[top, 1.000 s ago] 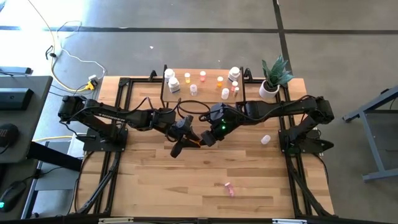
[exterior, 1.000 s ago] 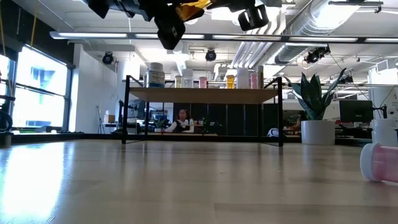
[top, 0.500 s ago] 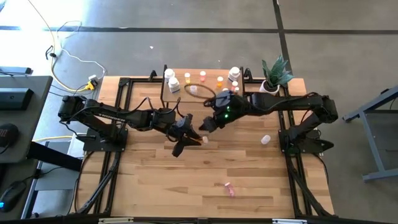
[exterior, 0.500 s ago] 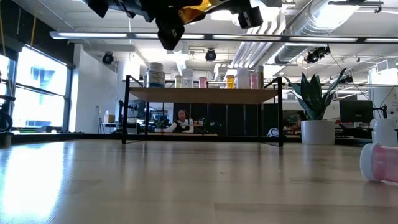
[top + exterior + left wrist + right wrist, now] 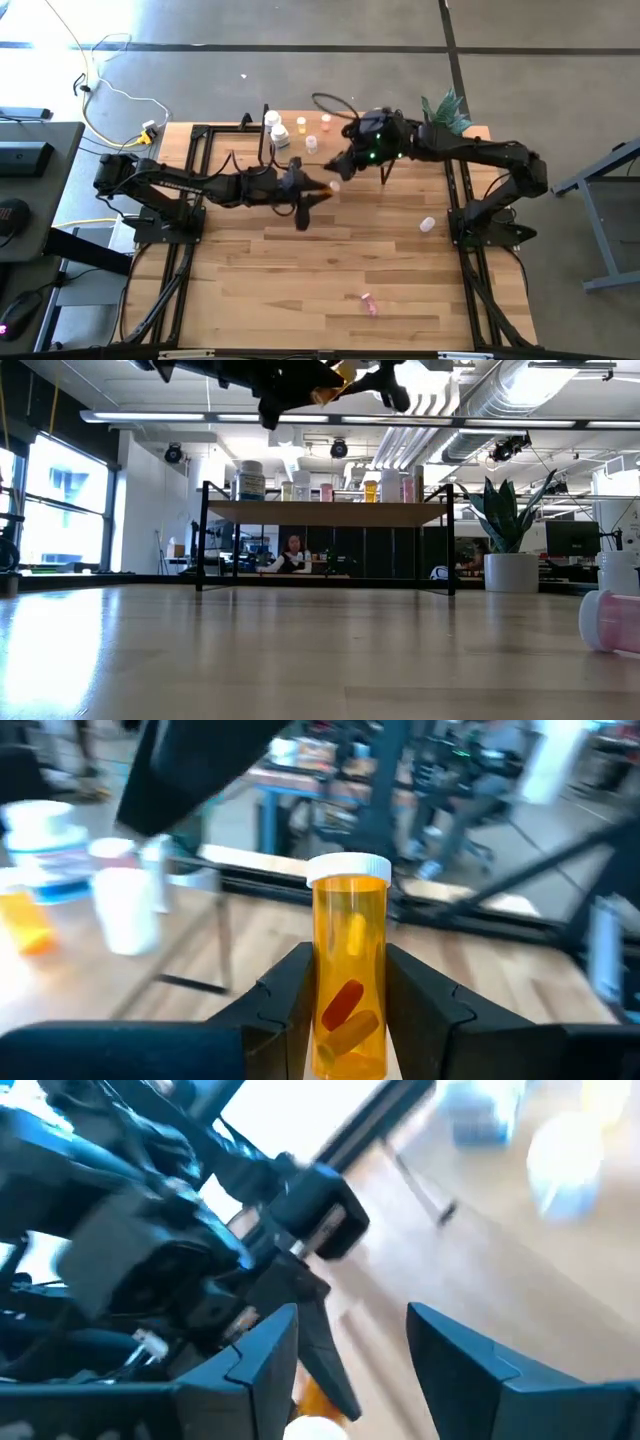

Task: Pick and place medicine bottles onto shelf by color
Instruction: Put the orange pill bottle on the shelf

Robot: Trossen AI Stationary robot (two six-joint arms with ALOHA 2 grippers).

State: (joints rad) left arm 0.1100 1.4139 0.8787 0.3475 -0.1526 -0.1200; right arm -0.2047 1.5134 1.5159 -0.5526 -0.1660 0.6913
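Right gripper (image 5: 338,172) retreated shelfward, jaws parted, empty; left gripper (image 5: 345,1010) clamps orange bottle (image 5: 349,975).

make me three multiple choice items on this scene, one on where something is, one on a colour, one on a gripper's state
1. Where does the small pink pill bottle lie?
A. on the light-wood shelf
B. on the wooden tabletop near its front edge
C. in the white plant pot

2. What colour is the bottle between the left gripper's fingers?
A. clear orange with a white cap
B. solid blue
C. green with a black cap

3. How does the right gripper stand?
A. shut on a white bottle
B. open, holding nothing
C. out of every view

Answers:
1 B: the high view shows it alone on the tabletop, far from the shelf.
2 A: the left wrist view shows the left gripper shut on the orange pill bottle.
3 B: the right wrist view shows its fingers apart with nothing between them.
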